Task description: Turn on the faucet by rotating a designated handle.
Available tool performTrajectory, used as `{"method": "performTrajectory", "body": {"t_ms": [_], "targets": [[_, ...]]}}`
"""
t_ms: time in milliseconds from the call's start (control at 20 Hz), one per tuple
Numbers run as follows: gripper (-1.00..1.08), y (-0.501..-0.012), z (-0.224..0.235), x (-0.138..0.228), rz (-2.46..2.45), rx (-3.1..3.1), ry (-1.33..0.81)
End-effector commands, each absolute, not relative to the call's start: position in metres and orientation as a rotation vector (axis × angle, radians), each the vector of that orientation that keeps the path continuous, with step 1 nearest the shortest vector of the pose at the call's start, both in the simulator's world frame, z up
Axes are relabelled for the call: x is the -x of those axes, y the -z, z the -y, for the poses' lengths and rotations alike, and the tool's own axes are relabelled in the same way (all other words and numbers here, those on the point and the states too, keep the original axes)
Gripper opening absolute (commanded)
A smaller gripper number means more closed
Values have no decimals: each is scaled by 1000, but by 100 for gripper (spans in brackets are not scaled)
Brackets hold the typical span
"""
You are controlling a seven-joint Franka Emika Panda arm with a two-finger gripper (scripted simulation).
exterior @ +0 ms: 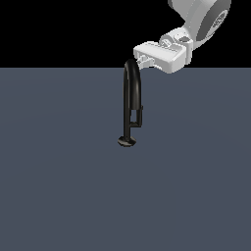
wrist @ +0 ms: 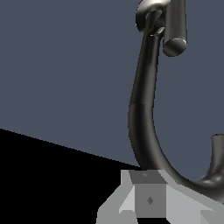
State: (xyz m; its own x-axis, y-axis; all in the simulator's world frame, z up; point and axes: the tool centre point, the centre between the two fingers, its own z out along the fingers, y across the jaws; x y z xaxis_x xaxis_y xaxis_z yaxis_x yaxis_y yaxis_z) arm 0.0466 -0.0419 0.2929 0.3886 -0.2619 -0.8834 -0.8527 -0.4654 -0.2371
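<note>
**Gripper at the faucet's crown, handle untouched**

Ext view: the faucet (exterior: 131,98) stands upright near the middle of the grey-blue floor (exterior: 59,186), glossy black, slim, w/ its small roundish foot (exterior: 127,141) flat on the surface. The gooseneck arches over at the top and comes back down on the ext view's right side. The handle (exterior: 141,115), a short thin black rod, sits low on that same right side, running roughly upright alongside the stem and meeting it at its lower end, a bit above the foot.

The white arm reaches in from the upper right corner of the ext view. The gripper (exterior: 143,61) is tipped over sideways, its body roughly level, fingertips pointing toward the ext view's left and sitting right at the top of the arch. Touching the pipe or just beside it? Can't tell from here, the fingers are tiny and merge w/ the black arch.

Wrist view: the curved pipe (wrist: 142,122) fills the frame, sweeping close past one pale finger (wrist: 148,197) at the frame's edge. The foot (wrist: 151,13) shows far off, and a short cylinder end (wrist: 175,43) near it, prob the handle, though I can't be sure. Only one finger block reads clearly, so how wide the jaws stand is not shown, and no grasp on anything is visible. Gripper sits well above the handle, w/ most of the faucet's height between them.
</note>
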Motion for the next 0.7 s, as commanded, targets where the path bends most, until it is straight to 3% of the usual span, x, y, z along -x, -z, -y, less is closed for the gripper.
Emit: {"method": "performTrajectory", "body": {"t_ms": [0, 650], "targets": [[-100, -275, 45, -55, -991, 1851, -1098], [-100, -176, 51, -81, -1146, 1413, -1268]]}}
